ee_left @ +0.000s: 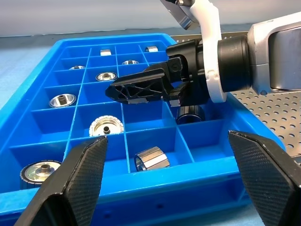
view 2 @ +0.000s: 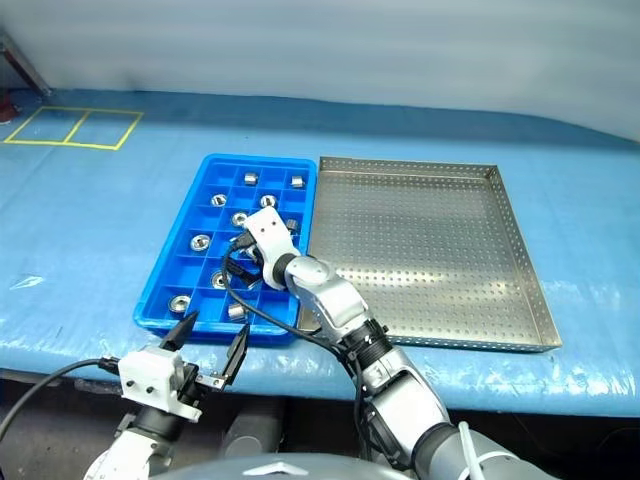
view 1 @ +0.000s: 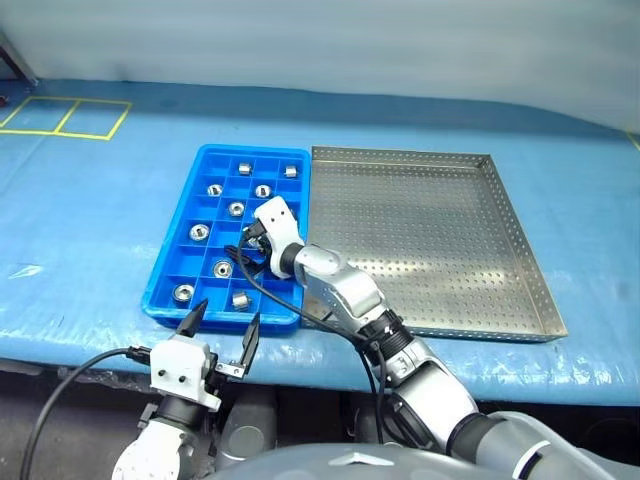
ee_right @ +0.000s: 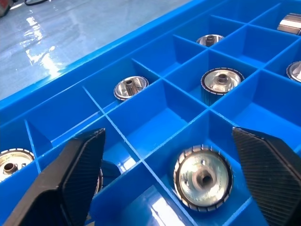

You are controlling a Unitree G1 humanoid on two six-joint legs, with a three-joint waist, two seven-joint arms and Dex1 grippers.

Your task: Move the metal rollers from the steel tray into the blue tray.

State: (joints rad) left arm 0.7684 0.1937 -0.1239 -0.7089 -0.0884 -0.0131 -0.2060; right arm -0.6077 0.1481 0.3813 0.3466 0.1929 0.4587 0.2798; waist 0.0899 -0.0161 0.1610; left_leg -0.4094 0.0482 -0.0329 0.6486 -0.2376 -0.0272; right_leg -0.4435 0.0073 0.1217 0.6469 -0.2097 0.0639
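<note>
— Where the right claw [view 1: 247,243] hangs over the blue tray [view 1: 178,247], are its fingers apart?
— Yes, spread wide, gripping nothing, low over the compartments near the tray's middle. Metal rollers [view 1: 236,209] sit singly in scattered cells from six to twelve o'clock.
— And the left claw [view 1: 220,332]?
— Also spread, holding nothing, just off the tray's six o'clock rim at the bench [view 1: 90,220] edge.
— The steel tray [view 1: 520,250]?
— At three o'clock, its rim touching the blue one's; I see no rollers on its perforated floor.
</note>
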